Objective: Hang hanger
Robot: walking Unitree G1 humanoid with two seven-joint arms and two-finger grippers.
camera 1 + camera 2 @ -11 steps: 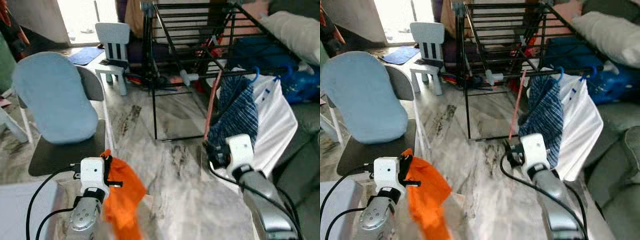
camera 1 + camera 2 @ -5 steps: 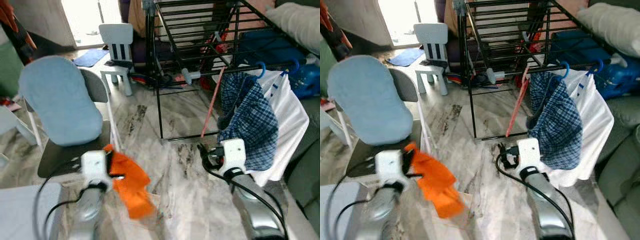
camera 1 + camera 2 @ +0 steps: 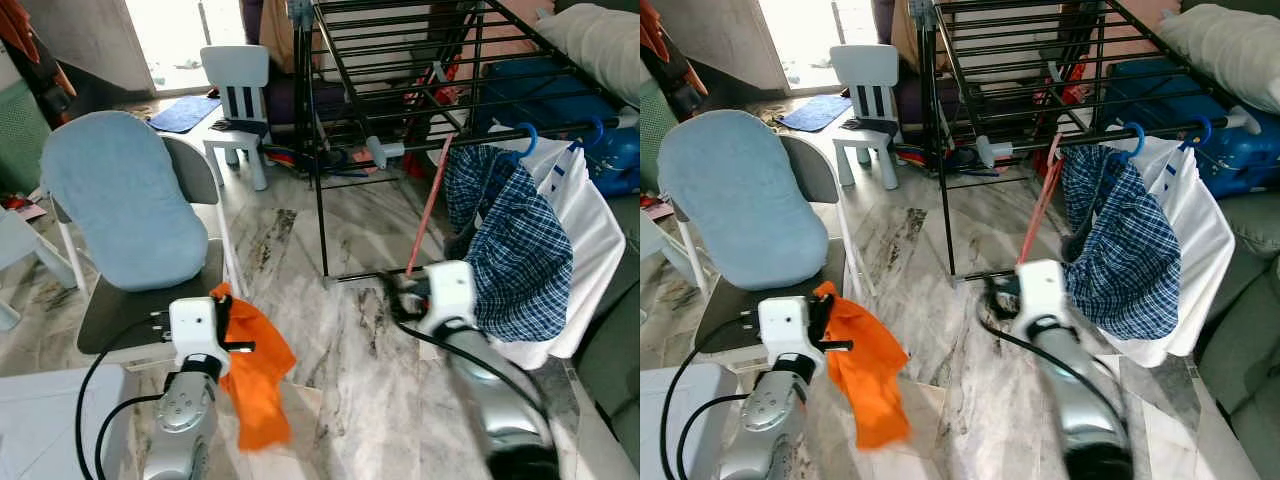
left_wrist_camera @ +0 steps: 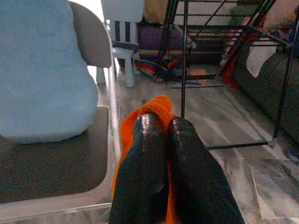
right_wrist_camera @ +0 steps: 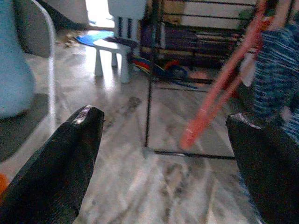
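Left gripper (image 4: 161, 140) has its two black fingers pressed together on a bright orange cloth (image 3: 255, 375), which hangs from the pinch and drapes down over the marbled grey floor (image 3: 340, 380). Right gripper (image 5: 163, 144) stands wide, its fingers (image 5: 70, 154) spread far apart with nothing between them; it is held out low over the floor, just beside the hanging clothes and near the foot of the black metal drying rack (image 3: 400, 60).

On the rack's near rail hang two blue plastic hanger hooks (image 3: 522, 135), carrying a blue checked shirt (image 3: 515, 250) and, behind it, a white garment (image 3: 580, 215). A thin red-pink rod (image 3: 428, 210) leans down from the rail to the floor, close beside the checked shirt and in front of the right gripper.

To the left arm's side stands a grey chair (image 3: 150, 300) with a light blue cushion (image 3: 120, 200) propped against its back; the orange cloth hangs just beside the seat's front corner. Farther off are a small white child's chair (image 3: 238, 105) and a blue mat (image 3: 183, 112) by the bright doorway. A blue suitcase (image 3: 1200, 110) lies behind the rack.
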